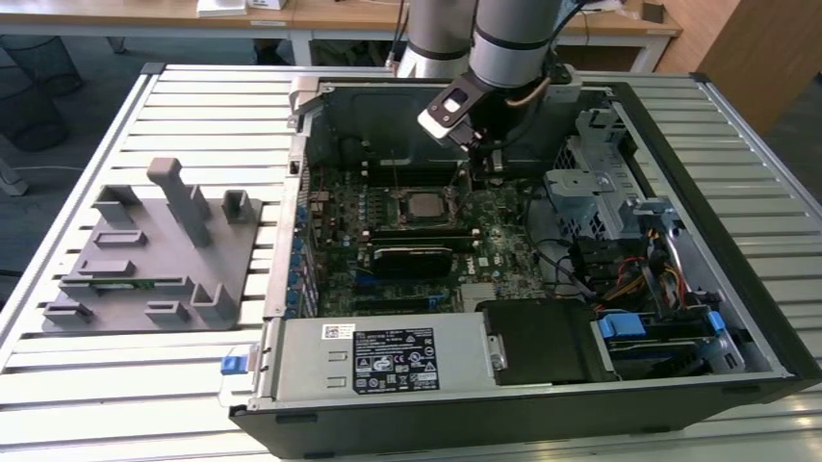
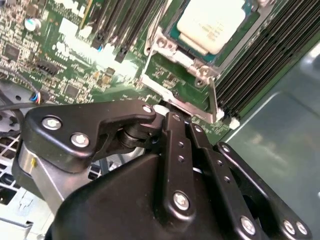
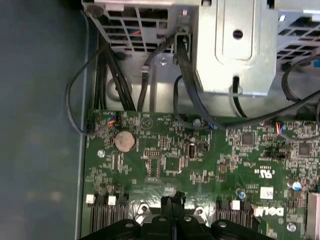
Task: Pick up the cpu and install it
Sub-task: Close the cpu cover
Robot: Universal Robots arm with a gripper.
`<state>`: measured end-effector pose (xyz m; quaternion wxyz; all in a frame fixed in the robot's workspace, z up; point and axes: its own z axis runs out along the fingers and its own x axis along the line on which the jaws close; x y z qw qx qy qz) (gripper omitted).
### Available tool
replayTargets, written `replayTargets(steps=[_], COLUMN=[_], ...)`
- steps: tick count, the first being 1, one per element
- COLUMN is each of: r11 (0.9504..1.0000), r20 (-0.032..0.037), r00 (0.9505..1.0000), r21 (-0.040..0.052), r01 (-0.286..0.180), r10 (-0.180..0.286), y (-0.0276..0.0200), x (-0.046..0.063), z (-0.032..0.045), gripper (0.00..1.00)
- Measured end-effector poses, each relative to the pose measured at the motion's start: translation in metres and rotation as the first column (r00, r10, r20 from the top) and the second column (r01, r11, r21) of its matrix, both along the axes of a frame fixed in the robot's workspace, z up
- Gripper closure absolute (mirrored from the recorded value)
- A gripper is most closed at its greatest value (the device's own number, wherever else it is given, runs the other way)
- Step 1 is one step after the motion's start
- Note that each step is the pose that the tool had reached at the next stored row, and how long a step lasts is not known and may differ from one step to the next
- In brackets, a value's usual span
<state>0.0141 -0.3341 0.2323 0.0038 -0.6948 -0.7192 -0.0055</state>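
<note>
Reaching down into the open computer case (image 1: 514, 428) on the slatted table (image 1: 192, 106), the arm held its hand (image 1: 484, 164) over the far end of the motherboard (image 1: 337, 241) in the exterior view. The cpu (image 1: 422, 204) lay flat in its socket near the middle of the board. It was near the hand, toward the exterior view's left of it and closer to the camera. Being square, it offered no long axis to line up with. A black heatsink block (image 1: 411, 260) sat on the board nearer the camera, and a grey fixture (image 1: 154, 250) stood on the table well apart from the case. The hand's tips were hard to make out in the shadow under the wrist.

In the second wrist view the hand's black linkage (image 2: 175, 165) took up the foreground, its tips pointing at the socket's metal frame (image 2: 170, 95). The cpu (image 2: 212, 22) lay just beyond that frame, seated in the socket and partly cut off by the picture's edge. A thin metal lever (image 2: 214, 100) ran beside the frame, and whether it was latched could not be made out.

In the first wrist view the fingers (image 3: 167, 202) were drawn together with only a seam between them and nothing visibly held. Cables (image 3: 80, 100) and a drive cage (image 3: 235, 50) lay past the board's edge. Whether the tips touched the frame could not be told.
</note>
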Motion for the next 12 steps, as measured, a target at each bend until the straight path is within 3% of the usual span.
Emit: replayTargets(steps=[12], r11=[1.0000], r20=[0.0001], r00=[1.0000], r21=[0.0002], r01=[0.000], r10=[0.000], y=[0.0000], x=[-0.040], z=[-0.0044], gripper=[0.89])
